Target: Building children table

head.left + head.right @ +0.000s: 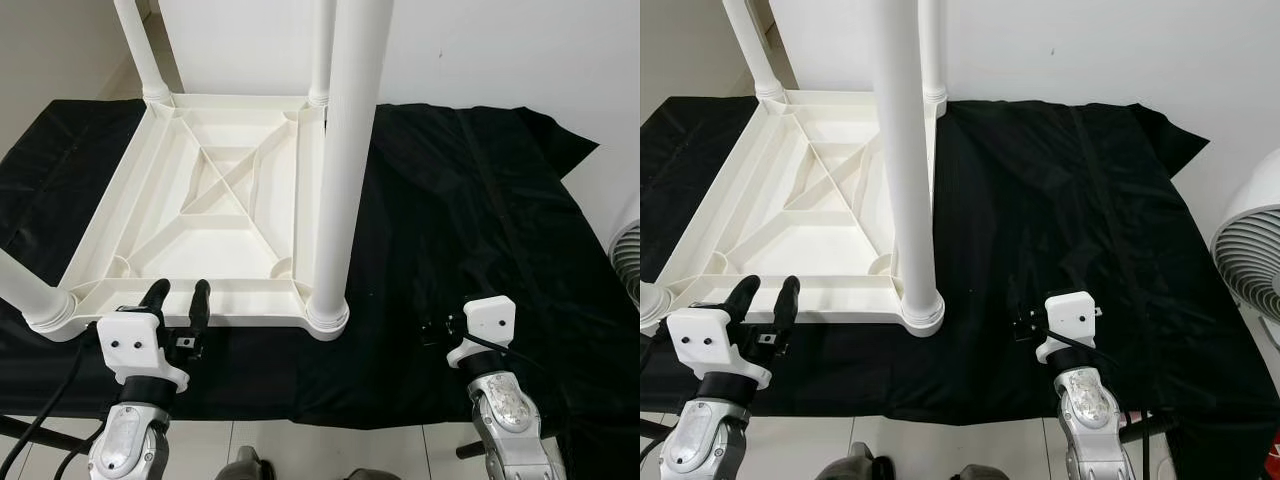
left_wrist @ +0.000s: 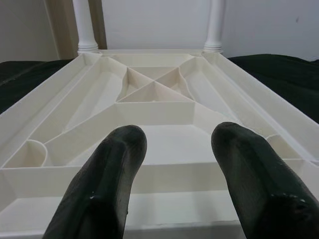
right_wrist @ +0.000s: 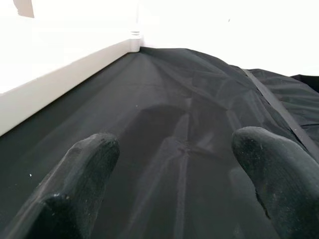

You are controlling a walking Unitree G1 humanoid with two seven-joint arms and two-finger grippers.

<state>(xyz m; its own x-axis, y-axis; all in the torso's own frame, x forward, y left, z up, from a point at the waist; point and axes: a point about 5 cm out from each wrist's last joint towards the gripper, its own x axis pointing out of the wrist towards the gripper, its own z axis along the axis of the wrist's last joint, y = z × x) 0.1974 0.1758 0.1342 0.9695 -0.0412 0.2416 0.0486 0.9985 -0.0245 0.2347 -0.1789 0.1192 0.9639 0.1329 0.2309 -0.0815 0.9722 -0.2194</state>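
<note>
A white plastic children's table (image 1: 215,195) lies upside down on a black cloth (image 1: 460,220), its ribbed underside facing up. White legs stand at its corners: the near right leg (image 1: 345,150) rises tall in front, the near left leg (image 1: 25,285) leans off at the left edge, and two more stand at the far corners (image 1: 140,50). My left gripper (image 1: 179,296) hovers at the table's near rim, open, with nothing between its fingers (image 2: 114,164). My right gripper (image 3: 177,142) is low over the cloth to the right of the table, open and holding nothing.
A white fan (image 1: 1250,260) stands at the far right beside the cloth. A white wall (image 1: 480,50) backs the scene. Pale tiled floor (image 1: 300,440) shows at the cloth's front edge, and black cables (image 1: 40,420) hang by my left arm.
</note>
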